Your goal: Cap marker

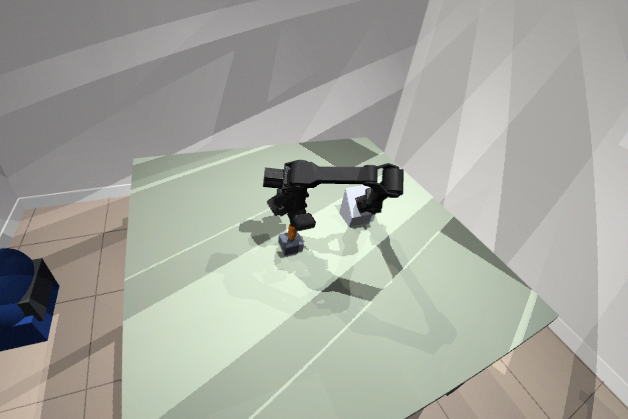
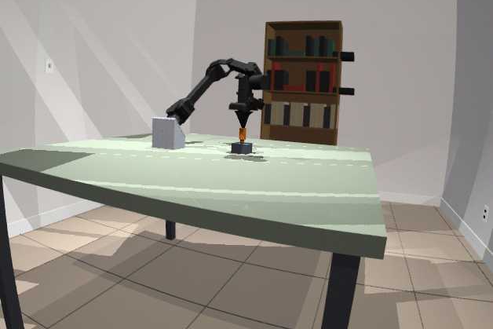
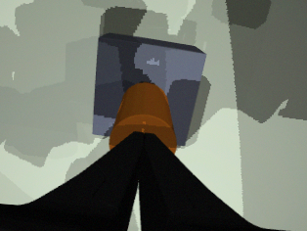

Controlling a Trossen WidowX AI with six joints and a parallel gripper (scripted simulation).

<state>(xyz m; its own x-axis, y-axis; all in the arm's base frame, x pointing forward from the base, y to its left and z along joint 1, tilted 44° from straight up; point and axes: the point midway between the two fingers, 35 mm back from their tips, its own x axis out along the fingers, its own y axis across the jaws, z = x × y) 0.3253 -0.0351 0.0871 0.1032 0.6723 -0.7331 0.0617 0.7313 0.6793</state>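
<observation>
Nearest the wrist view, the claw (image 1: 293, 224) (image 2: 243, 126) (image 3: 142, 142) is drawn in narrow, its tips together with nothing between them; they point down and look to be touching the top of the orange cap (image 1: 291, 231) (image 2: 242, 132) (image 3: 142, 124); the cap sits upright over the marker (image 2: 242, 140), which stands in the dark holder block (image 1: 292, 248) (image 2: 241, 148) (image 3: 183, 69) on the green counter (image 1: 203, 327) (image 2: 279, 213) (image 3: 274, 171).

So the cap is placed, I judge, and the closed tips are there to push it home; what is left is to finish the press, then lift the claw and take the arm (image 1: 340, 174) (image 2: 201, 87) away. Farther out, in the exterior view, the arm's pale base block (image 1: 351, 200) (image 2: 164, 133) lies at nine o'clock from the holder; the bookshelf (image 2: 302, 23) stands beyond, toward one o'clock.

As for what is hard to see: the tips cover part of the cap's top in the wrist view, at six o'clock; the line where cap ends and marker begins is too small to read, so I cannot tell whether it has clicked fully on; from the top, the arm's wrist hides most of the claw; the claw's rear is cut off at the wrist view's lower edge.
</observation>
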